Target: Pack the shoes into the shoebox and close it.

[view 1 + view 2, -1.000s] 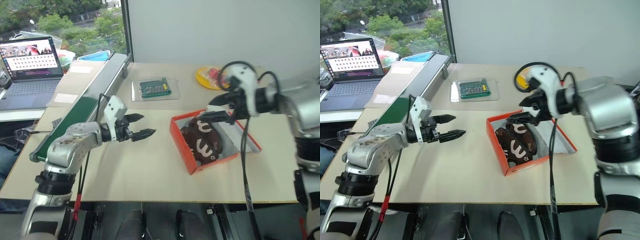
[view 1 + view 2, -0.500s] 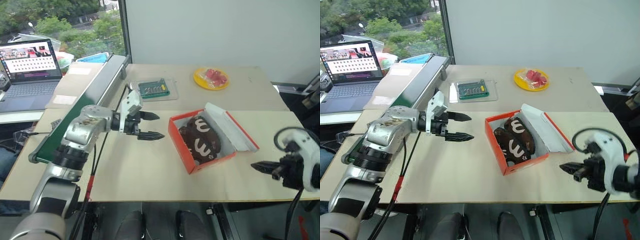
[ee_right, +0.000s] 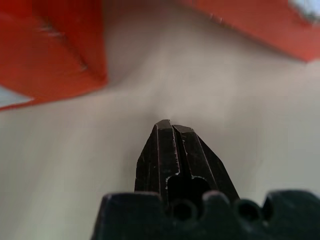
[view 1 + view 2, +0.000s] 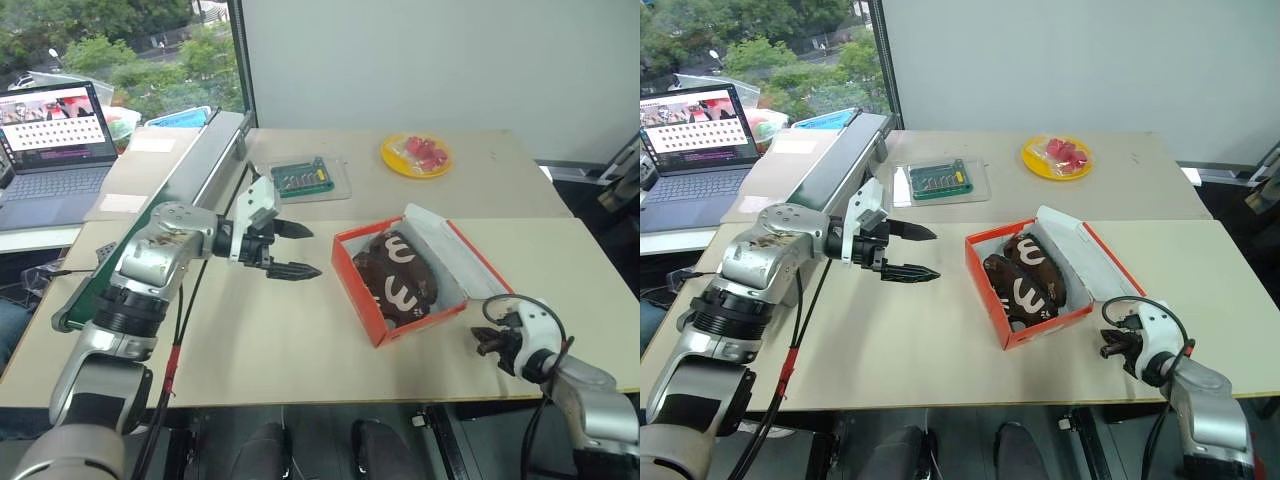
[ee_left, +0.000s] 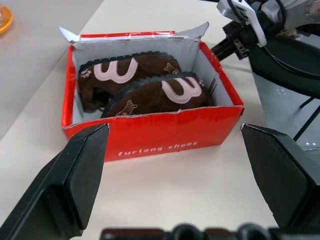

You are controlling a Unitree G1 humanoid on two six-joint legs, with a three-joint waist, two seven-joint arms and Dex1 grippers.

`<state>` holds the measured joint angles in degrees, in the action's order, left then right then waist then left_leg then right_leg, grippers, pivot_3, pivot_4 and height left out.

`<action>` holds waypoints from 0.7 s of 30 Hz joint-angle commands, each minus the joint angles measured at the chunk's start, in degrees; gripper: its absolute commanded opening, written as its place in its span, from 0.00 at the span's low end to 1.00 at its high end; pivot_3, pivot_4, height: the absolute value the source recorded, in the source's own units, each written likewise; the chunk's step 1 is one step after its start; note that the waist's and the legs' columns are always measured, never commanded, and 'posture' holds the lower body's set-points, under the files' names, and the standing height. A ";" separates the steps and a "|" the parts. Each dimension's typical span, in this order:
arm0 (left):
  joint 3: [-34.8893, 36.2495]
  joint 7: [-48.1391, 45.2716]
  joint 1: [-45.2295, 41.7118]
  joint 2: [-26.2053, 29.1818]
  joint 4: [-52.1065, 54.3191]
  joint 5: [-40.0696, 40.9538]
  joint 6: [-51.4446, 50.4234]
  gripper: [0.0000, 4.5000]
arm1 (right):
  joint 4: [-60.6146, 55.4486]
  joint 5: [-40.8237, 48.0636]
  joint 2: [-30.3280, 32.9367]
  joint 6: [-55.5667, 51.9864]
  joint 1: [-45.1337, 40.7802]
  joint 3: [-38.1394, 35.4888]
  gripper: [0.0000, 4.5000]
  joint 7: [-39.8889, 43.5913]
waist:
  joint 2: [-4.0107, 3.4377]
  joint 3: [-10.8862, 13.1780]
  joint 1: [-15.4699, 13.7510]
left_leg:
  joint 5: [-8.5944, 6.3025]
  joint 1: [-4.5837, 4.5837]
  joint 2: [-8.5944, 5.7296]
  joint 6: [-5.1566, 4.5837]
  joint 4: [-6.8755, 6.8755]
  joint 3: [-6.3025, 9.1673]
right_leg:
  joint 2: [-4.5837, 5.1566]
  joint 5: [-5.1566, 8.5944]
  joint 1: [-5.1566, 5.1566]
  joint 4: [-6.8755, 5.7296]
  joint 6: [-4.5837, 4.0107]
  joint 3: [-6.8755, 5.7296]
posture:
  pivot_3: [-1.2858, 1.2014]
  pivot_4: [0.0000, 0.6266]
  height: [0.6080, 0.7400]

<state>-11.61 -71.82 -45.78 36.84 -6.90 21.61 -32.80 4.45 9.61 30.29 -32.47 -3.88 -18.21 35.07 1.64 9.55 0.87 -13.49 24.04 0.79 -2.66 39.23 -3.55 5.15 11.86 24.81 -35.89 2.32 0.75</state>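
Two brown shoes (image 5: 145,87) inside open orange shoebox (image 5: 155,137); left claw (image 4: 296,250) spread, right claw (image 4: 1108,345) pressed together.

A rectangular orange-red cardboard shoebox (image 5: 150,137) with a matt white paper lining was seen. Inside it, two dark brown shoes (image 5: 145,87) looked fuzzy, like suede. Beneath the shoebox, a pale beige table (image 4: 300,350) appeared smooth and matt. Beyond it, a yellow plate (image 4: 415,155) looked glossy.
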 commanded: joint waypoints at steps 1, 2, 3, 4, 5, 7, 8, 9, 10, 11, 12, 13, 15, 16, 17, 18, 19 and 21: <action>2.42 0.73 0.43 1.40 3.67 0.77 -1.22 1.00 | 10.81 -1.59 1.02 7.88 -6.32 0.26 0.01 -3.24 | 0.02 0.00 0.09 | 0.00 -0.06 0.00 0.00 0.00 0.01 | -0.01 0.00 -0.08 0.00 0.00 0.00 | 0.52 0.24 1.00; 2.64 0.84 0.56 1.68 3.99 0.75 -1.47 1.00 | 13.90 -1.78 0.89 10.44 -8.27 0.06 0.01 -4.25 | 0.02 0.00 0.14 | 0.00 -0.12 0.00 0.00 0.00 0.00 | -0.02 0.00 -0.13 0.02 0.00 -0.01 | 0.52 0.24 1.00; 2.93 1.03 0.65 1.86 4.18 0.85 -1.89 1.00 | 16.85 -0.87 0.34 12.45 -10.52 -1.54 0.01 -5.98 | 0.02 0.00 0.18 | 0.00 -0.23 0.00 0.00 0.00 0.01 | -0.02 0.00 -0.24 0.03 0.00 -0.01 | 0.52 0.24 1.00; 3.10 1.17 0.71 1.96 4.29 0.93 -2.18 1.00 | 18.92 -0.11 0.05 13.97 -11.93 -2.58 0.01 -7.06 | 0.02 0.01 0.19 | -0.01 -0.34 0.00 -0.01 -0.01 0.00 | -0.02 0.00 -0.35 0.06 0.00 -0.01 | 0.52 0.24 1.00; 3.17 1.19 0.76 2.06 4.35 0.95 -2.31 1.00 | 20.87 2.20 -0.53 15.36 -13.79 -4.88 0.01 -7.73 | 0.02 0.00 0.17 | -0.01 -0.40 0.01 -0.01 -0.03 0.00 | -0.02 0.01 -0.40 0.07 -0.01 -0.01 | 0.52 0.24 1.00; 3.28 1.18 0.78 2.11 4.25 0.84 -2.46 1.00 | 22.87 8.16 -1.89 16.27 -16.97 -9.71 0.01 -7.43 | 0.02 0.01 0.13 | -0.01 -0.43 0.02 -0.01 -0.14 0.01 | -0.02 0.02 -0.41 0.09 -0.02 -0.01 | 0.52 0.24 1.00; 3.33 1.17 0.81 2.17 4.16 0.77 -2.45 1.00 | 22.80 10.98 -2.39 16.39 -17.95 -11.53 0.01 -6.31 | 0.02 0.01 0.08 | -0.01 -0.42 0.02 -0.01 -0.18 0.01 | -0.02 0.02 -0.40 0.11 -0.02 -0.01 | 0.52 0.24 1.00; 3.35 1.19 0.85 2.22 4.12 0.74 -2.44 1.00 | 22.36 12.89 -2.58 16.44 -18.37 -12.59 0.01 -5.31 | 0.02 0.01 0.06 | -0.01 -0.41 0.03 -0.01 -0.20 0.02 | -0.01 0.02 -0.40 0.12 -0.02 -0.01 | 0.52 0.24 1.00; 3.38 1.18 0.89 2.28 4.09 0.72 -2.39 1.00 | 22.02 13.96 -2.65 16.54 -18.52 -13.07 0.01 -4.68 | 0.01 0.01 0.04 | -0.01 -0.40 0.03 -0.01 -0.21 0.03 | -0.01 0.01 -0.40 0.13 -0.02 -0.02 | 0.52 0.24 1.00; 3.44 1.31 1.04 2.38 4.12 0.53 -2.07 1.00 | 20.10 13.79 -2.25 17.85 -17.69 -12.39 0.01 -3.62 | 0.01 0.01 0.03 | -0.01 -0.39 0.03 -0.01 -0.21 0.03 | 0.01 0.01 -0.40 0.13 -0.01 -0.02 | 0.52 0.24 1.00; 3.55 1.57 1.32 2.50 4.29 0.17 -1.36 1.00 | 17.39 14.84 -2.15 18.24 -17.07 -12.44 0.01 -2.59 | 0.01 0.01 -0.01 | -0.01 -0.39 0.03 -0.01 -0.21 0.03 | 0.01 0.01 -0.42 0.14 -0.01 -0.02 | 0.52 0.24 1.00; 3.65 1.68 1.61 2.70 4.53 0.05 -1.15 1.00 | 14.51 16.69 -2.20 17.55 -16.63 -12.88 0.01 -1.76 | 0.01 0.01 -0.03 | -0.01 -0.39 0.03 -0.02 -0.22 0.04 | 0.01 0.02 -0.42 0.13 -0.01 -0.04 | 0.52 0.24 1.00; 3.92 1.54 2.28 3.37 5.24 0.31 -1.47 1.00 | 7.33 21.32 -1.53 13.31 -15.27 -13.41 0.01 0.19 | -0.01 0.02 -0.03 | -0.01 -0.38 0.04 -0.02 -0.22 0.04 | 0.02 0.02 -0.41 0.12 0.00 -0.03 | 0.52 0.24 1.00; 3.98 1.50 2.50 3.64 5.51 0.44 -1.72 1.00 | 3.59 24.35 -1.01 10.14 -14.34 -13.49 0.01 1.30 | -0.01 0.02 -0.04 | -0.01 -0.38 0.05 -0.02 -0.23 0.04 | 0.03 0.02 -0.40 0.11 0.00 -0.02 | 0.52 0.24 1.00; 4.01 1.53 2.67 3.84 5.73 0.52 -1.86 1.00 | -0.51 28.00 -0.35 6.39 -13.22 -13.53 0.01 2.50 | -0.02 0.02 0.05 | -0.01 -0.38 0.06 -0.02 -0.22 0.04 | 0.03 0.02 -0.40 0.10 0.00 -0.02 | 0.52 0.24 1.00; 4.05 1.60 2.80 3.93 5.90 0.59 -1.95 1.00 | -3.84 31.22 0.23 2.98 -12.19 -13.49 0.01 3.33 | -0.02 0.02 0.06 | -0.01 -0.40 0.08 -0.02 -0.22 0.05 | 0.03 0.02 -0.41 0.08 0.00 -0.01 | 0.52 0.24 1.00; 4.01 1.82 2.83 3.80 5.99 0.55 -1.89 1.00 | -6.78 33.75 0.90 -0.03 -11.34 -13.18 0.01 3.69 | -0.02 0.02 0.06 | -0.01 -0.40 0.08 -0.02 -0.21 0.05 | 0.04 0.02 -0.41 0.08 0.00 -0.01 | 0.52 0.24 1.00; 3.89 2.17 2.75 3.45 6.07 0.33 -1.36 1.00 | -10.50 36.43 1.94 -4.03 -10.37 -12.35 0.01 3.07 | -0.02 0.02 -0.04 | -0.01 -0.43 0.09 -0.02 -0.22 0.06 | 0.04 0.02 -0.43 0.08 0.00 -0.01 | 0.52 0.24 1.00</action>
<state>-9.47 -70.11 -42.40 40.02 -2.85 21.63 -35.10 -1.17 42.04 30.93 -32.72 -14.58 -30.19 37.81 1.62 9.57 0.84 -13.51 23.58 0.90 -2.68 39.01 -3.47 5.18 11.88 24.34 -35.80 2.31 0.71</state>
